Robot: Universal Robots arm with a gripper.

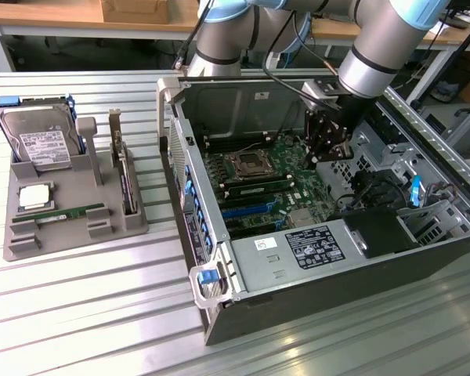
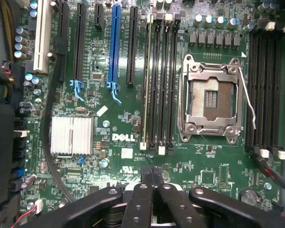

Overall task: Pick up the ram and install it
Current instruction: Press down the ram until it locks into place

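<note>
Green ram [image 1: 69, 212] stands on edge in the grey tray [image 1: 23, 243] on the counter [image 1: 86, 305], at the exterior view's left, well apart from the open case [image 1: 298, 274]. Inside the case, the pincer [image 2: 153, 172] hangs over the motherboard [image 2: 218, 166], jaws closed together, holding nothing. Another ram [image 2: 146, 80] sits in a slot beside the socket [image 2: 211, 97].

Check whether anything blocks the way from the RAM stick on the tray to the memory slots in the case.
Nothing visible does. The RAM stick stands on edge in the grey tray, uncovered. The case is open, and the memory slots beside the processor socket stand clear.
</note>
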